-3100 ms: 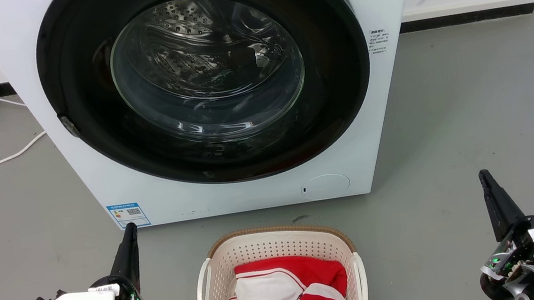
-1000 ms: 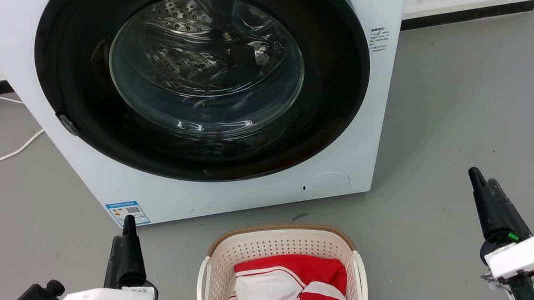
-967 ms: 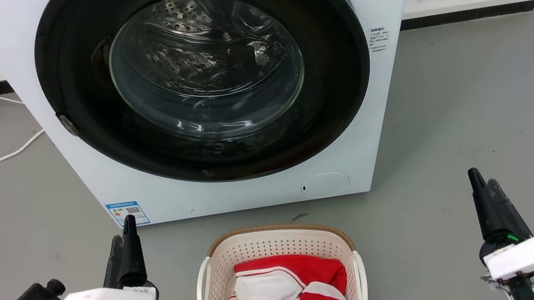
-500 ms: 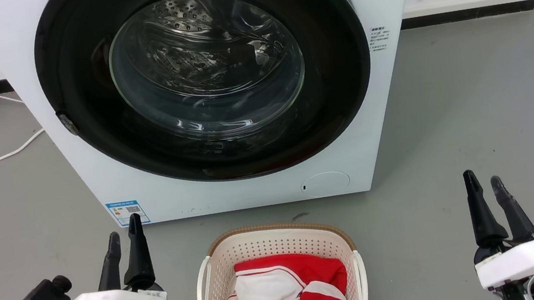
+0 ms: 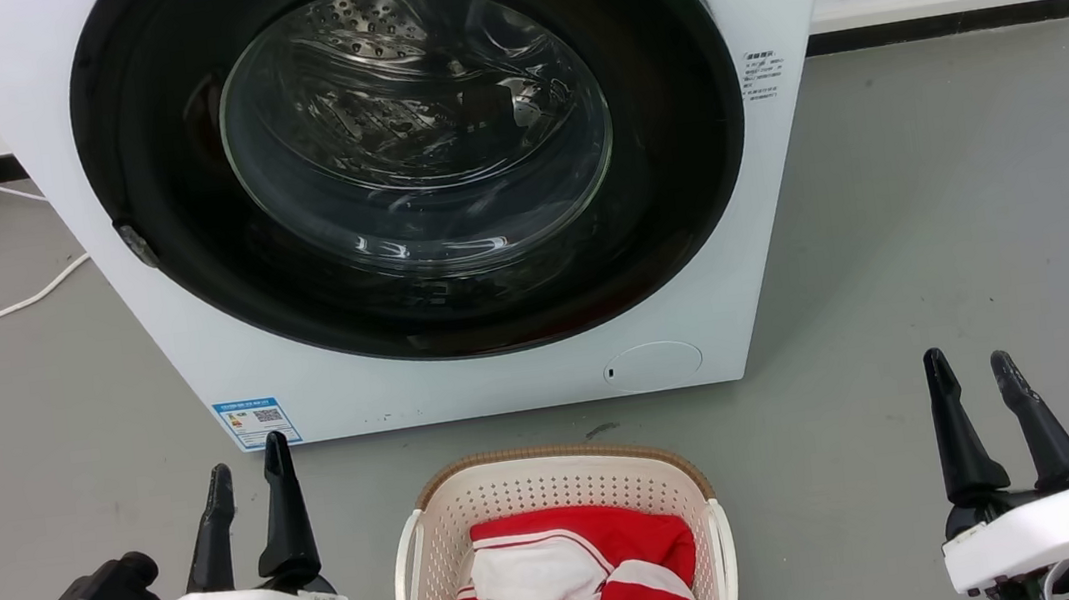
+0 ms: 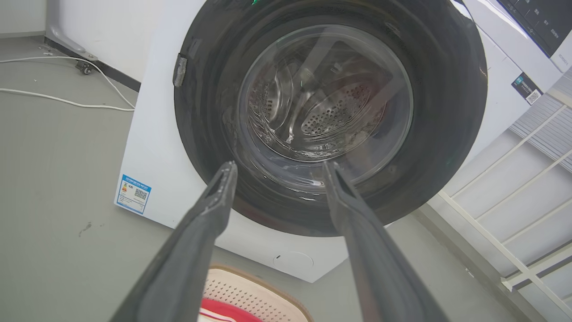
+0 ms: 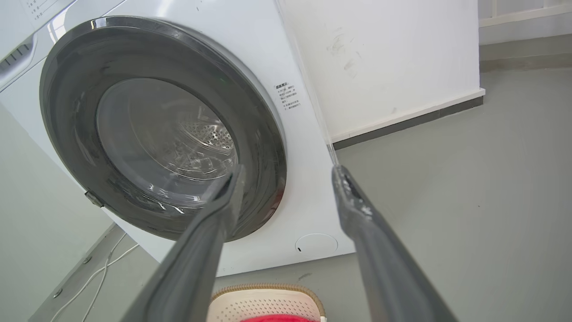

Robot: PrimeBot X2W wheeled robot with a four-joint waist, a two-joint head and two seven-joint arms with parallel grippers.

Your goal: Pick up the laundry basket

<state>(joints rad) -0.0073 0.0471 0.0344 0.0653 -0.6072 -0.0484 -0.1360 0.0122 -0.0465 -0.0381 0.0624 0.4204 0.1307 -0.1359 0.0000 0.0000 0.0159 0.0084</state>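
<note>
The left gripper (image 5: 247,459) and the right gripper (image 5: 967,359) hung with fingers spread apart and nothing between them, either side of the laundry basket (image 5: 556,487). The basket sat on the floor (image 5: 939,224) just before the washing machine (image 5: 465,393), holding a red-and-white cloth (image 5: 577,587). The head view gave both white handles; the wrist views gave the far rim, and the left one added the machine's dark control panel (image 6: 538,18).

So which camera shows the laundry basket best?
Head view: the laundry basket shows its brown rim, both white handles and the red-and-white cloth inside, cropped at the near end. Each wrist view catches a slice of its far rim and red cloth at the bottom edge.
</note>
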